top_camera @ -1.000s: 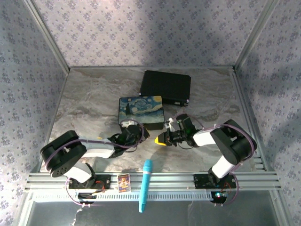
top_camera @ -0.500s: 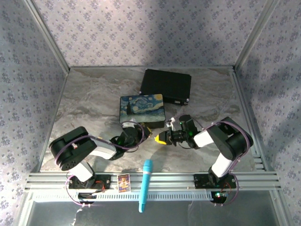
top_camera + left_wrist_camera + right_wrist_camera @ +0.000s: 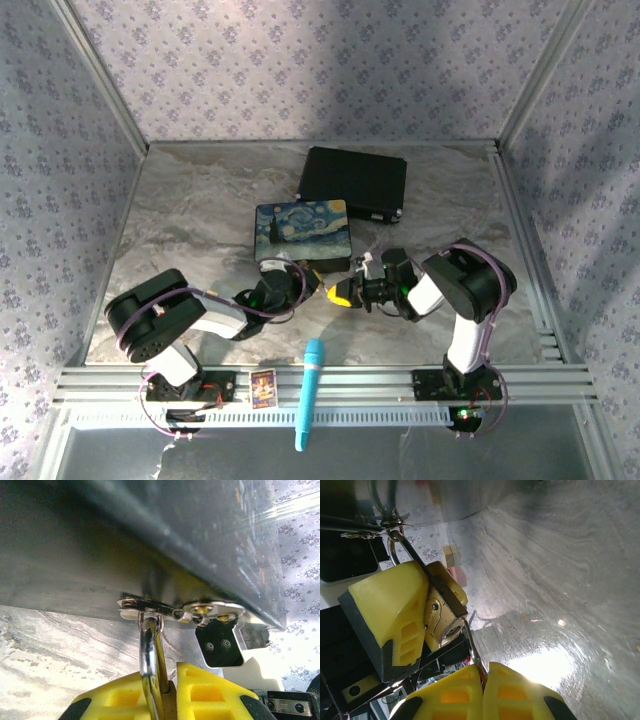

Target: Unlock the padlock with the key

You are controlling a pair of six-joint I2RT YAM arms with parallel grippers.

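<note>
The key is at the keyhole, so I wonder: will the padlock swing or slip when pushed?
Probably little swing: the left gripper is shut on the padlock. Its smooth brass body could slip or twist between the jaws. Let go, it would likely dangle loosely, since its thin shackle merely hangs through the hasp.

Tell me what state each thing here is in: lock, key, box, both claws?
padlock, shackle closed through the hasp
key, tip at the keyhole
painted box, lid down, hasp fastened
left gripper, shut on the padlock
right gripper, shut on the key
</note>
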